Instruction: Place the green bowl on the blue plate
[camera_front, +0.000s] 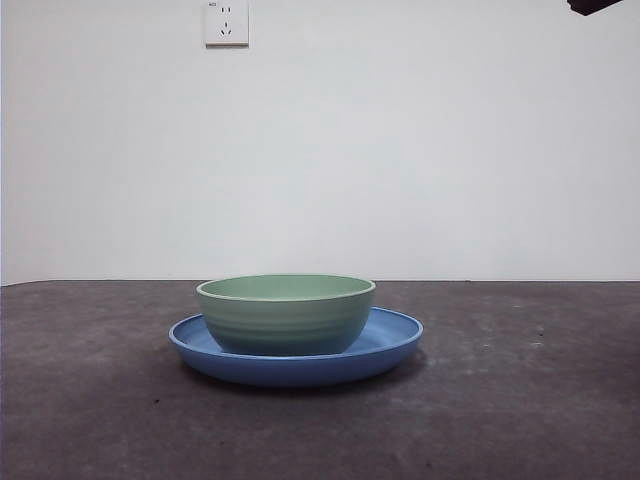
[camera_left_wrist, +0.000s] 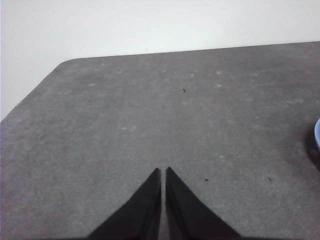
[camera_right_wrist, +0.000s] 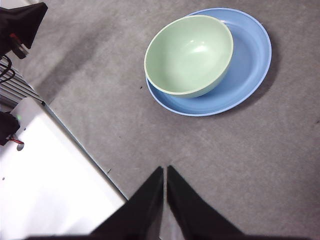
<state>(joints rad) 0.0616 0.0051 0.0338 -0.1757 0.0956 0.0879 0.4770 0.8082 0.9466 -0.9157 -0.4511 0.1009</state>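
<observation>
The green bowl (camera_front: 286, 313) stands upright inside the blue plate (camera_front: 390, 345), set toward one side of it rather than centred. From above, the green bowl (camera_right_wrist: 189, 54) is empty and rests on the blue plate (camera_right_wrist: 247, 65). My right gripper (camera_right_wrist: 165, 170) is shut, high above the table and well clear of both, holding nothing. My left gripper (camera_left_wrist: 163, 171) is shut over bare table, with only a sliver of the blue plate (camera_left_wrist: 317, 134) at the picture's edge. A black arm tip (camera_front: 592, 6) shows at the front view's top right corner.
The dark grey table (camera_front: 520, 400) carries the plate. A white wall with a socket (camera_front: 226, 22) stands behind. In the right wrist view the table's edge, a white base (camera_right_wrist: 45, 190) and the other arm's black parts (camera_right_wrist: 20, 27) lie beside the table.
</observation>
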